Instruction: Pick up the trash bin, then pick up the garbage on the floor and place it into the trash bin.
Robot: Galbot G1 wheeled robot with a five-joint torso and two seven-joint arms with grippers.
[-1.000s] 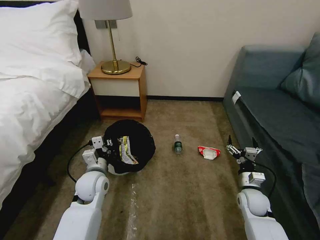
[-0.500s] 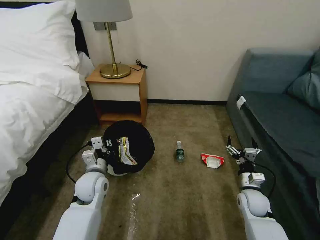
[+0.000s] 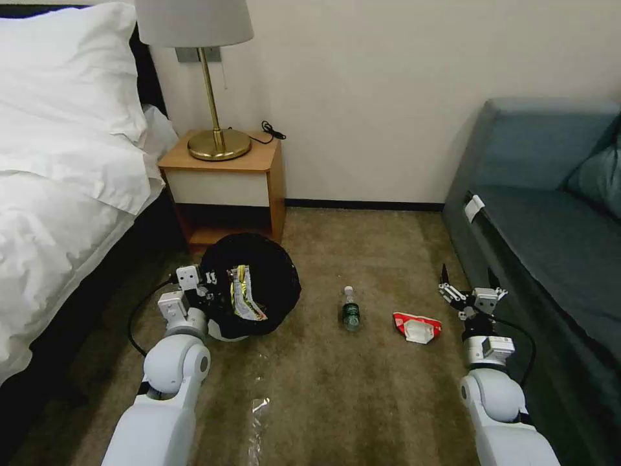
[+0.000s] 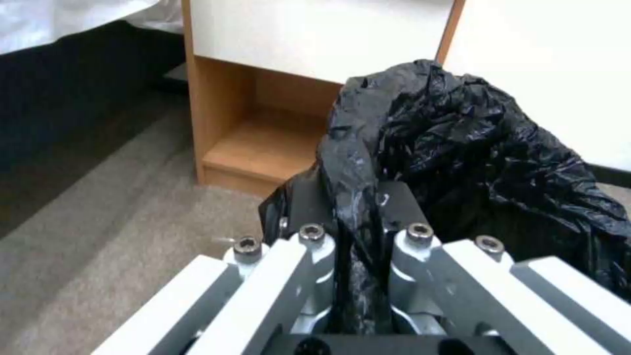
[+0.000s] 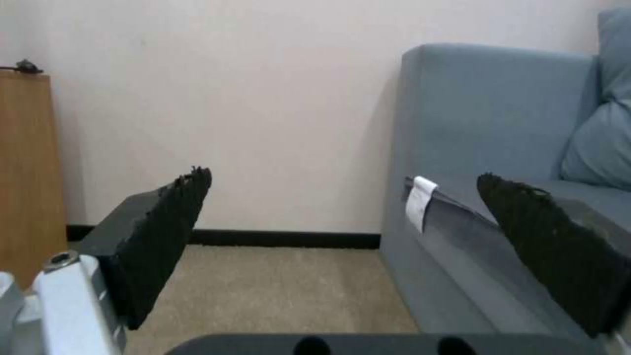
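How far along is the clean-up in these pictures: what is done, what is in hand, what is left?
Done: the left gripper is shut on the trash bin rim, and a shiny wrapper lies inside. In hand: the right gripper hangs open beside the sofa, holding nothing. Left: the bottle and the red-and-white wrapper lie on the carpet.

Both arms are glossy white with round joints and looping black cables; right hand (image 3: 467, 285) has black ridged pads (image 5: 164, 236), silver hex screws.
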